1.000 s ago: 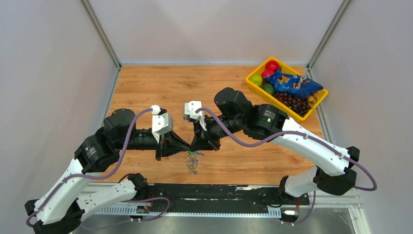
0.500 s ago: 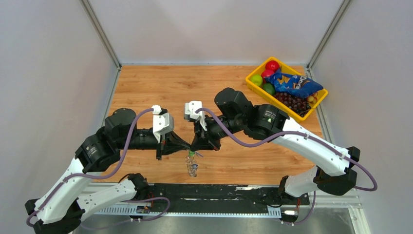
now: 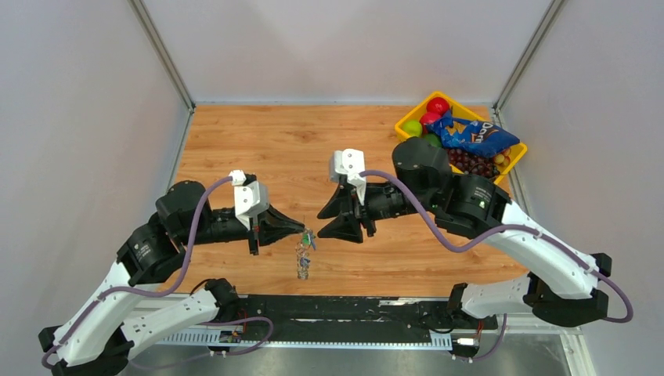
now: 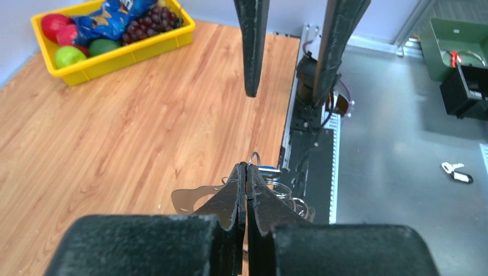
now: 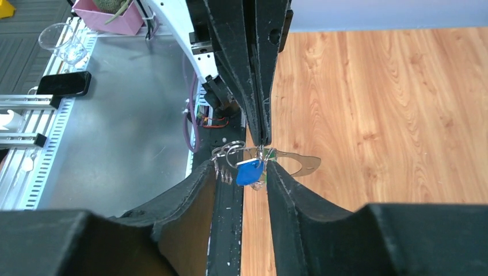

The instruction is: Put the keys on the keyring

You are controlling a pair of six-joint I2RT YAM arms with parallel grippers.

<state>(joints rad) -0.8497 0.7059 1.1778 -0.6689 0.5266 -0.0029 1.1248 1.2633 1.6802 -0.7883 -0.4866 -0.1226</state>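
Your left claw (image 4: 246, 167) clamps the thin silver keyring (image 4: 254, 156) above the tabletop (image 3: 258, 141). The keys (image 5: 248, 172) dangle beneath it, one blue-capped, the rest tangled and hard to count. Your right claw (image 3: 320, 225) gapes wide just beside.

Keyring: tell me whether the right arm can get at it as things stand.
Probably yes. The right gripper faces it with jaws open and only air between. The keyring hangs with the keys from the shut left gripper, so any approach must work close beside that gripper.
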